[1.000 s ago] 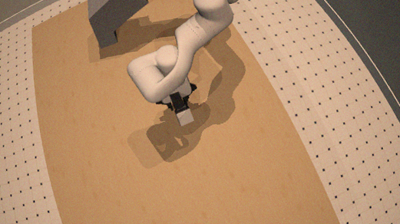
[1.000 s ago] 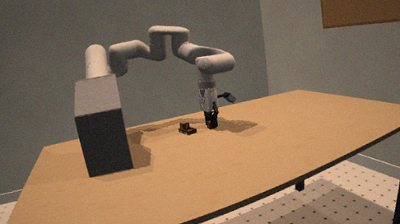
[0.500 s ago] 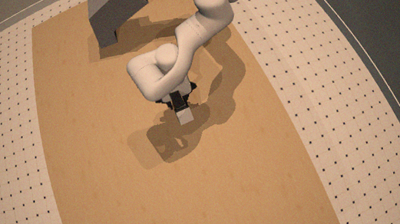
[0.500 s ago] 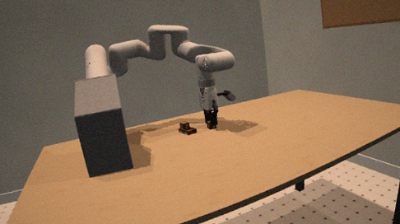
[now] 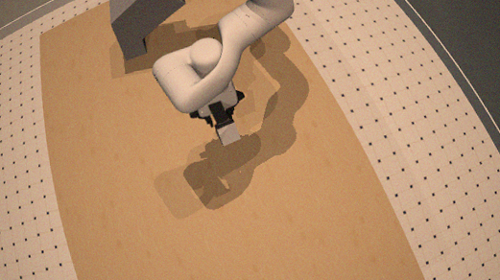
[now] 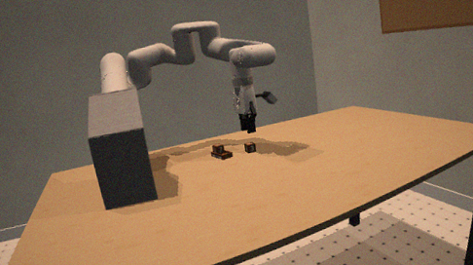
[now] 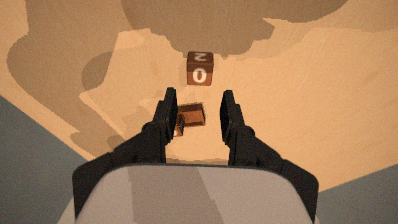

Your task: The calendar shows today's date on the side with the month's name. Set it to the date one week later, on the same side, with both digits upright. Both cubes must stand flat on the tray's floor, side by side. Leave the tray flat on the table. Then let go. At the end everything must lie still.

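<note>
A loose brown cube point(image 7: 200, 68) stands on the table, with a white 0 on top and a 2 on the side facing my wrist camera. It also shows in the exterior view point(image 6: 250, 146). The small dark tray point(image 6: 222, 154) lies flat on the table to its left, with the other cube point(image 6: 217, 148) in it. In the wrist view the tray and its cube point(image 7: 190, 117) show between and below my fingers. My gripper point(image 7: 199, 99) point(image 6: 250, 127) is open and empty, raised well above the table, with the loose cube just beyond its tips. In the overhead view the arm hides both cubes and the tray.
A tall dark grey box point(image 6: 120, 147) in front of the arm's base stands on the table's left side, also seen in the overhead view point(image 5: 141, 13). The wooden table point(image 6: 256, 189) spreads wide around the cubes.
</note>
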Robot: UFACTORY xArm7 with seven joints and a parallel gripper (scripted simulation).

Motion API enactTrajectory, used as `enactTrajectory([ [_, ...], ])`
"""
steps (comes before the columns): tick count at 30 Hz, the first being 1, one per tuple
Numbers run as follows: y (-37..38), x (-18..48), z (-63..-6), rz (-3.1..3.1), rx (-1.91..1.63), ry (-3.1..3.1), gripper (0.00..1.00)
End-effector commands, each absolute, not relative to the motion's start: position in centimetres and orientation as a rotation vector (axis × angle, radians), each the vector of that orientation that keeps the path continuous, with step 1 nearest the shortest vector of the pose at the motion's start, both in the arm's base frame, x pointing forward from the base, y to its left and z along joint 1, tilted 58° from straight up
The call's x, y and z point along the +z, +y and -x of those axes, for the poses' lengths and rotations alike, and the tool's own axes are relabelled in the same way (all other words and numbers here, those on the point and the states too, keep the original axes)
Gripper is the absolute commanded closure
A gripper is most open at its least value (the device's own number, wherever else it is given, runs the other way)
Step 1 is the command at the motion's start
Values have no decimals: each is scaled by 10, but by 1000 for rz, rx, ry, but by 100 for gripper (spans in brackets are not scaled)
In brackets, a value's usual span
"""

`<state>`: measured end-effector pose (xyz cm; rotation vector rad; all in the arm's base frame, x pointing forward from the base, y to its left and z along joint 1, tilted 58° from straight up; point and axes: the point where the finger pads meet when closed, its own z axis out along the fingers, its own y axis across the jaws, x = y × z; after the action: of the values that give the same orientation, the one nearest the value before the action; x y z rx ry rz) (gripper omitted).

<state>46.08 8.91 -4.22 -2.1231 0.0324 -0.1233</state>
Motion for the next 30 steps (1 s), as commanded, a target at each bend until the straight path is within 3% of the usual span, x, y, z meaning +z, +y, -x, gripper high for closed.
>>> enactTrajectory([
  [1, 71, -31, -459, 2125, -126, 33, 51],
  [8, 68, -30, -459, 2125, -126, 33, 51],
  [9, 68, -30, -459, 2125, -126, 33, 0],
  [30, 68, -29, -459, 2125, -124, 36, 0],
])
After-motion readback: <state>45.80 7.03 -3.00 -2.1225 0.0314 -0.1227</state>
